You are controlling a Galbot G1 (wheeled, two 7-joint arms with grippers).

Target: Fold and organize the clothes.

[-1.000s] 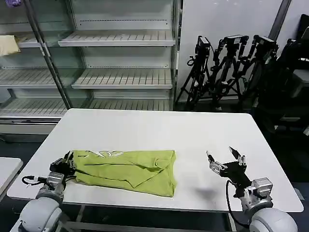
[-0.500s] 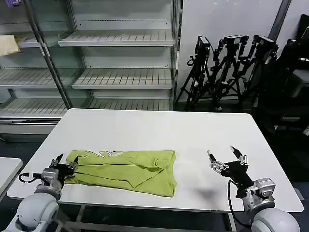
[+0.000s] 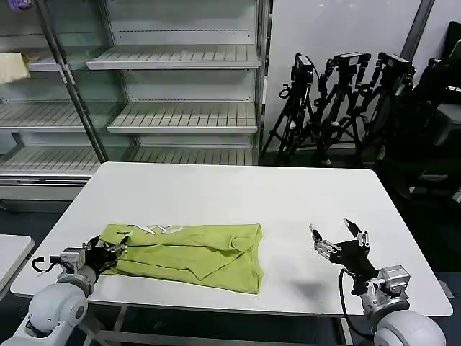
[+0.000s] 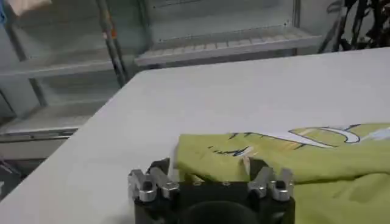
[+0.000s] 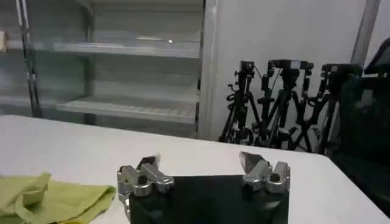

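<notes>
The lime yellow-green shirt (image 3: 191,254) lies folded into a long band on the white table (image 3: 238,194), near its front left. My left gripper (image 3: 108,251) is low at the shirt's left end. In the left wrist view the left gripper (image 4: 207,170) is open, and the shirt's edge (image 4: 317,158) with its pale print lies between the spread fingers (image 4: 152,180). My right gripper (image 3: 337,238) hovers open over bare table, well to the right of the shirt. The right wrist view shows the right gripper (image 5: 198,161) with nothing in it and the shirt's right end (image 5: 55,198) off to one side.
Empty white wire shelves (image 3: 180,58) stand behind the table, with a pale cream cloth (image 3: 13,66) on the far left one. Black tripods (image 3: 338,101) lean against the wall at back right. A second small table's corner (image 3: 11,252) sits at the left.
My left gripper has moved right from just beside the shirt onto its left edge, still open. The right arm has barely moved.
</notes>
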